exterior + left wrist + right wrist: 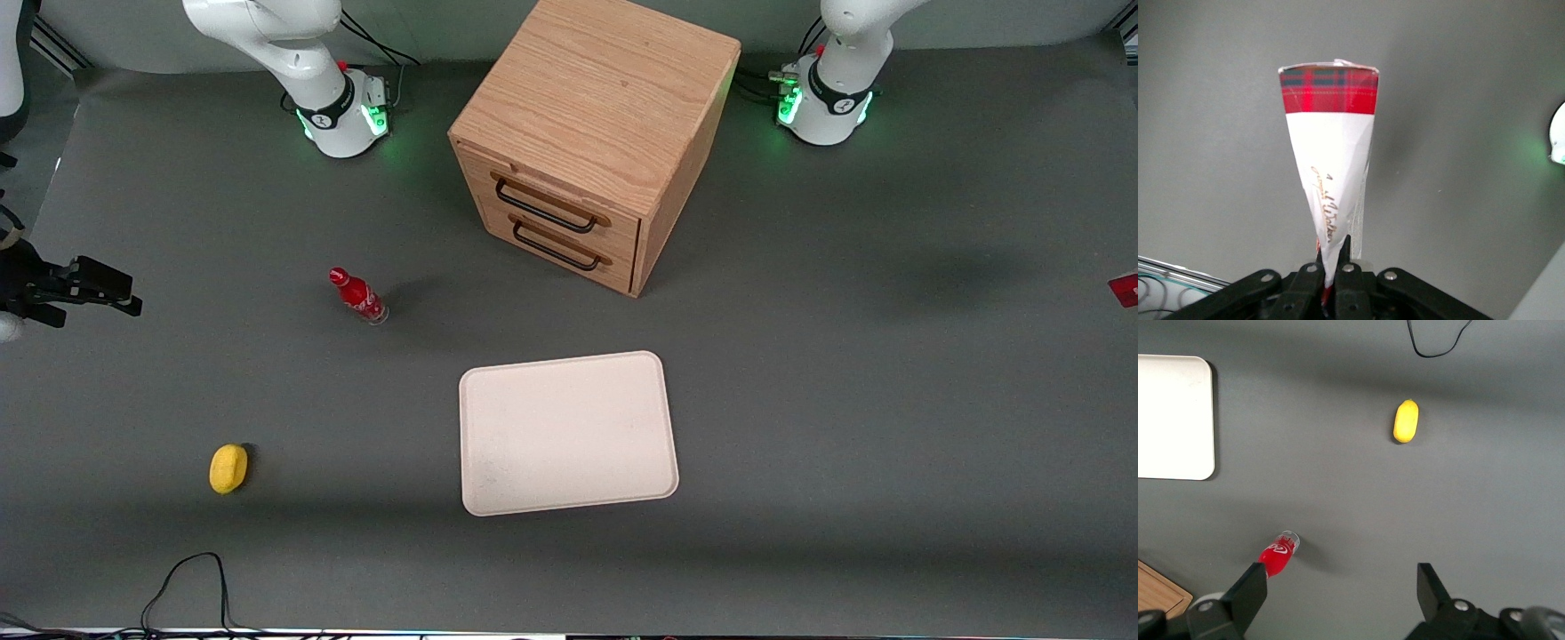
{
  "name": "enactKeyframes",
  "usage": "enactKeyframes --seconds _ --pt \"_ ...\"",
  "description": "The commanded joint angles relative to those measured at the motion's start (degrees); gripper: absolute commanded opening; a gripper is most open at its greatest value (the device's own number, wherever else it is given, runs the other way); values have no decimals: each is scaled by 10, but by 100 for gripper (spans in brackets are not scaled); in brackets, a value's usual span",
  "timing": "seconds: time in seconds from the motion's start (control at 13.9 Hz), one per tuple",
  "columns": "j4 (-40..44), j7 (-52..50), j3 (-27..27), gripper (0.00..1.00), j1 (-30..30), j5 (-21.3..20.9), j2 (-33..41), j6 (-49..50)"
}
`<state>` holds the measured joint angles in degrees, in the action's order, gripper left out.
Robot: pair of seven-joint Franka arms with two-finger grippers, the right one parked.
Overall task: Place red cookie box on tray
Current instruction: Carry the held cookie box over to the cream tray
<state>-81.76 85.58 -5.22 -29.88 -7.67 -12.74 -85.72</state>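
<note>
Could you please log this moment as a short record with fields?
pincer: shut on the red cookie box, off toward the working arm's end of the table
red cookie box: held by its white end, tartan end pointing away from the pincer
tray: bare, nearer the front camera than the wooden drawer cabinet
stage: box lifted, not yet on tray

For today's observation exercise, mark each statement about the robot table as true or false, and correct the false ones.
1. The gripper is shut on the red cookie box, a red tartan and white carton. True.
2. The flat cream tray already holds the box. False: the tray is bare.
3. The small red bottle stands on the tray. False: it stands on the grey table, apart from the tray.
4. The wooden two-drawer cabinet is farther from the front camera than the tray. True.
5. A yellow lemon-like object lies on the table. True.
</note>
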Motion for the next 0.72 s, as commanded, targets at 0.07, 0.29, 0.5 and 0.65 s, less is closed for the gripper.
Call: enactKeyframes --seconds 0.07,0.29,0.5,0.65 --pt "-10 -125 1 0 75 -8 12 12" --pt "-9 -303 -7 0 156 1 20 44" --pt "-3 -500 -49 0 217 36 16 49" --pt "3 -640 -88 0 244 51 3 38"
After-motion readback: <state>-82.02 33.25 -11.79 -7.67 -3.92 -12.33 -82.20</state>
